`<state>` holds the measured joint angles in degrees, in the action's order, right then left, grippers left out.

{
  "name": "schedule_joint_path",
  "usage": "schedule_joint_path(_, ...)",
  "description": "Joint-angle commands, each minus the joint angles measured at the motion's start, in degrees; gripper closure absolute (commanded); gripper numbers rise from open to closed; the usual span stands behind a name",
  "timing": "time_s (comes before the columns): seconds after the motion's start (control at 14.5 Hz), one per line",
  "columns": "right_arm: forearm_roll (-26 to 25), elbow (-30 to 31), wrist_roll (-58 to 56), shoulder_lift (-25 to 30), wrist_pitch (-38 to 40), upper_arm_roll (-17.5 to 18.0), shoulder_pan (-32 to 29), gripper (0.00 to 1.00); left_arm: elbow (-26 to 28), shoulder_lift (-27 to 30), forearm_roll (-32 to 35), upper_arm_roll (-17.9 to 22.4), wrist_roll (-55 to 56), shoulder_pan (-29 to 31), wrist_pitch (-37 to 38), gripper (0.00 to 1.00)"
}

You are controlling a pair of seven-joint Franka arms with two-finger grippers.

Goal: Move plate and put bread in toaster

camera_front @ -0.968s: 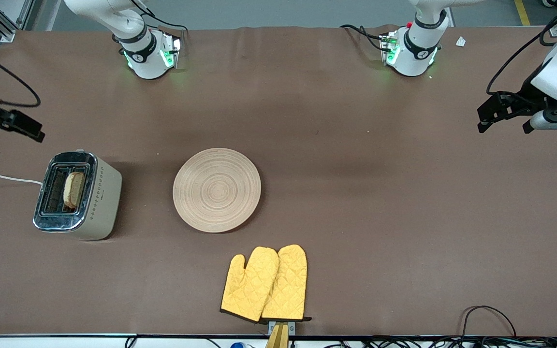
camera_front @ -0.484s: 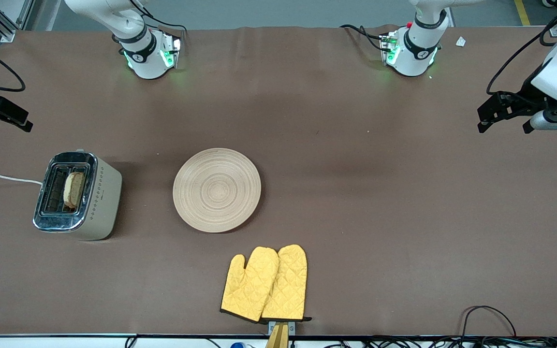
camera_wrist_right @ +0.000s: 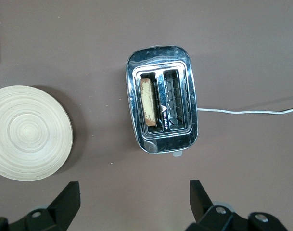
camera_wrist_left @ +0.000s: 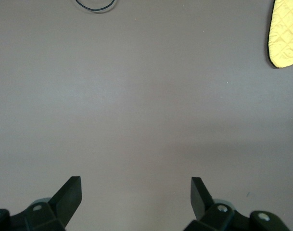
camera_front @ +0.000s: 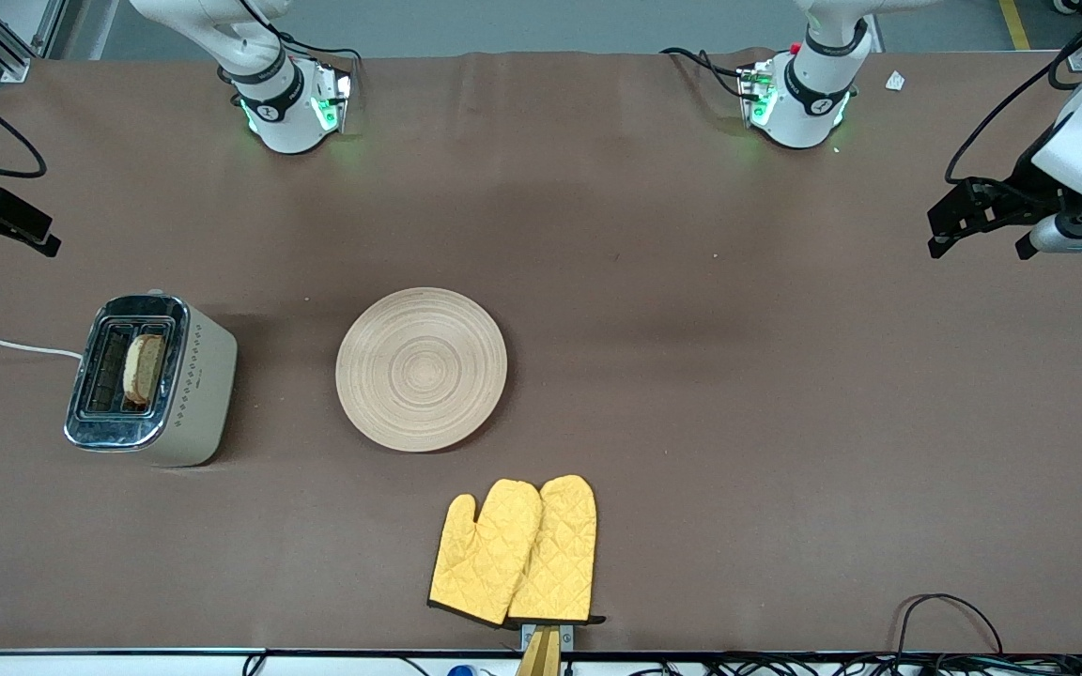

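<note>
brown-crusted bread (camera_wrist_right: 150, 99) in toaster (camera_wrist_right: 161, 98)

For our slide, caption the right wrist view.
Open right gripper above the toaster, bread in the slot nearer the bare plate.

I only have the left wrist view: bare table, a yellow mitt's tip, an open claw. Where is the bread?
Observer: The bread stands in the toaster, in the slot nearer the plate.
Operator: Anything on the plate?
Observer: No, the plate lies bare beside the toaster, toward the left arm's end.
Operator: And the right claw?
Observer: The right claw hangs open above the table near the toaster, holding nothing.
</note>
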<state>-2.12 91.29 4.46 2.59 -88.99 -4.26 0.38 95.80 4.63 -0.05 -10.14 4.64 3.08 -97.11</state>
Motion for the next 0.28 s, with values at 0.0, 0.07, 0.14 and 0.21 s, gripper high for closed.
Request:
schedule_joint_path(0.0,1.3,0.5,-0.6,0.7,-0.1,1.6,-2.1,0.00,-0.9,-0.2,-0.5,0.1,-0.6,0.2,0.4,0.00)
schedule_joint_path(0.07,1.3,0.4,-0.6,0.7,-0.1,1.5,-2.1,0.00,-1.0,-0.2,-0.1,0.1,-0.6,0.2,0.4,0.00)
schedule_joint_path(0.14,1.3,0.4,-0.6,0.7,-0.1,1.5,-1.9,0.00,-1.1,-0.3,-0.1,0.1,-0.3,0.2,0.4,0.00)
schedule_joint_path(0.21,1.3,0.4,-0.6,0.7,-0.1,1.5,-1.6,0.00,-3.1,-1.6,0.0,0.2,0.4,0.2,0.8,0.00)
